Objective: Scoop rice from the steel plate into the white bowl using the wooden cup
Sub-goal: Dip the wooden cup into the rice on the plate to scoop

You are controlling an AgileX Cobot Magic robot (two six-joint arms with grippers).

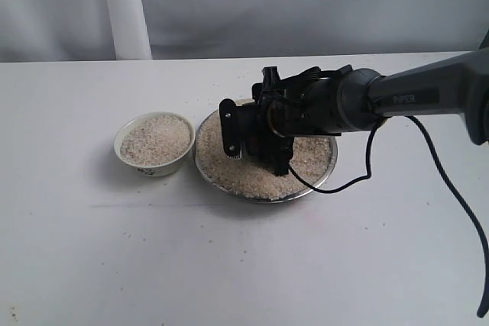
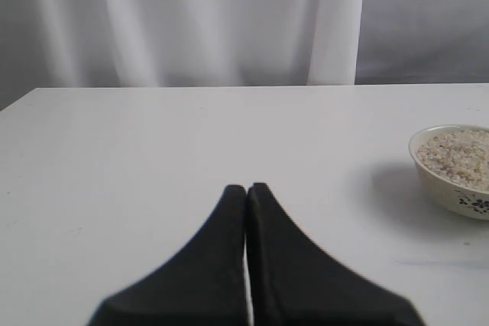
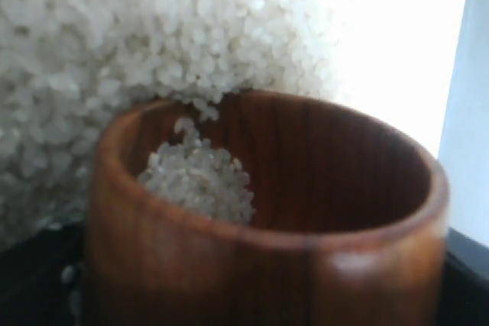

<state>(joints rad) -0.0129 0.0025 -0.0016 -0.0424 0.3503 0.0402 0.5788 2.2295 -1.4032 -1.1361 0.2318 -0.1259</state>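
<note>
We see the right claw (image 1: 256, 150) low over the steel plate (image 1: 263, 197) at the centre of the exterior frame, clamped on the wooden cup (image 3: 260, 265); dark claw parts flank the cup in the right wrist view. The cup is tipped with its mouth against the rice (image 3: 153, 51), a small clump of grains inside. The white bowl (image 1: 155, 167) sits just left of the plate, full of rice. The left claw (image 2: 246, 188) has its fingers pressed together above the table (image 2: 153, 143).
</note>
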